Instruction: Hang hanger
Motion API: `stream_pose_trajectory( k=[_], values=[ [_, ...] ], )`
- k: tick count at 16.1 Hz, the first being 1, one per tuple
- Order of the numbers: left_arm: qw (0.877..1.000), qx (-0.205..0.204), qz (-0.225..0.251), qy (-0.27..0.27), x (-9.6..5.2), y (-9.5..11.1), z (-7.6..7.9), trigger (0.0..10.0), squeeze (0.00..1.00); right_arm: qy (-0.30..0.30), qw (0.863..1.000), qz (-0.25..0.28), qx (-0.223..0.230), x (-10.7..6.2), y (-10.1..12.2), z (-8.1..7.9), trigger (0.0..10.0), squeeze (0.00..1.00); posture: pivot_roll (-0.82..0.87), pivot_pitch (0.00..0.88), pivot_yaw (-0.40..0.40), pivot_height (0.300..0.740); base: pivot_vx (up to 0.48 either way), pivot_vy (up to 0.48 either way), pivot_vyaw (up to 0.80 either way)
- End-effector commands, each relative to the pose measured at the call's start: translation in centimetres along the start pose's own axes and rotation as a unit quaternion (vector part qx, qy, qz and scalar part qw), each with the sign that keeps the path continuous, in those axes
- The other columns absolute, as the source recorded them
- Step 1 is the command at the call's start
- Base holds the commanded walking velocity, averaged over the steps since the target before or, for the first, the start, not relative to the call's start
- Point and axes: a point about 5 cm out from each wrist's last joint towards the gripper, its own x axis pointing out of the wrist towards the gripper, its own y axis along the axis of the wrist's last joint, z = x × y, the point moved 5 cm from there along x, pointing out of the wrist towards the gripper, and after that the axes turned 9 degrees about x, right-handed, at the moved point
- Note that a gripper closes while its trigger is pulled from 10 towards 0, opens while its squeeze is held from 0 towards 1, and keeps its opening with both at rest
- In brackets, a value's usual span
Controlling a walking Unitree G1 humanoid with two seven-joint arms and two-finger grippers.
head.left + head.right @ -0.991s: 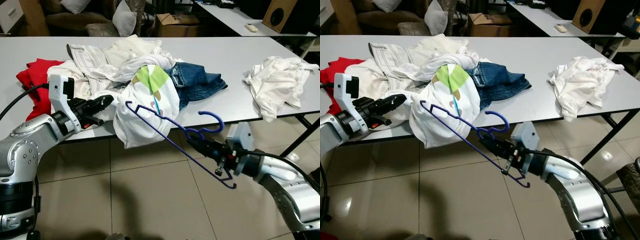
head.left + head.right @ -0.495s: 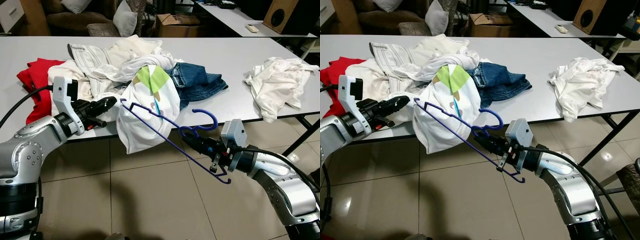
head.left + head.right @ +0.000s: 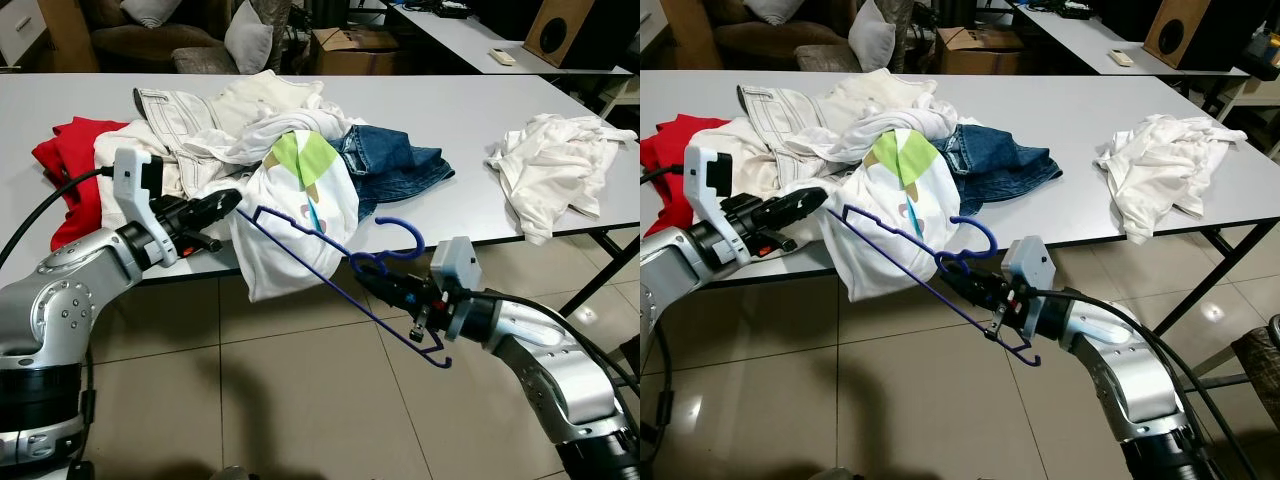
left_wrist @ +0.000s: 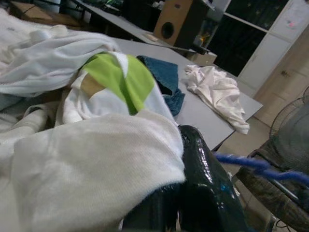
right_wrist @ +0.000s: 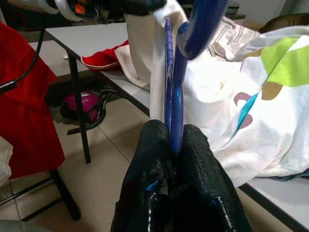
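Right claw (image 3: 385,284) is clamped on the blue hanger (image 3: 330,260) at center frame, left claw (image 3: 222,203) pinching the white shirt (image 3: 290,225) draped off the worktop (image 3: 480,110).

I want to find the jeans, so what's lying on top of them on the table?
A heap of white clothes and the white shirt with the green patch cover the left side of the jeans. How far they run underneath is hidden.

Clothes pile (image 3: 240,140) left on table (image 3: 470,120), crumpled garment (image 3: 555,165) right.
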Motion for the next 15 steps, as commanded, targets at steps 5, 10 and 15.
stream_pose_trajectory(
  k=[5, 10, 15],
  values=[
    [0.999, 0.004, 0.011, -0.039, 1.1, 0.8, 2.2, 0.0, 0.0, -0.027, 1.0, 0.003, -0.014, 1.7, 0.3, 1.1, 10.0, 0.0, -0.1, 0.0, -0.069, 0.74, 0.0, 0.0, 0.0],
    [1.0, 0.006, 0.025, -0.017, 1.1, 1.5, 1.4, 0.0, 0.0, -0.022, 0.999, -0.015, 0.021, 2.9, -1.0, -1.3, 10.0, 0.0, -0.1, 0.0, -0.066, 0.74, 0.0, 0.0, 0.0],
    [0.999, 0.004, 0.046, -0.004, 0.7, 2.8, 0.5, 0.0, 0.0, -0.099, 0.992, -0.079, 0.026, 1.4, -3.7, 0.6, 10.0, 0.0, -0.1, 0.0, -0.06, 0.74, 0.0, 0.0, 0.0]
  ],
)
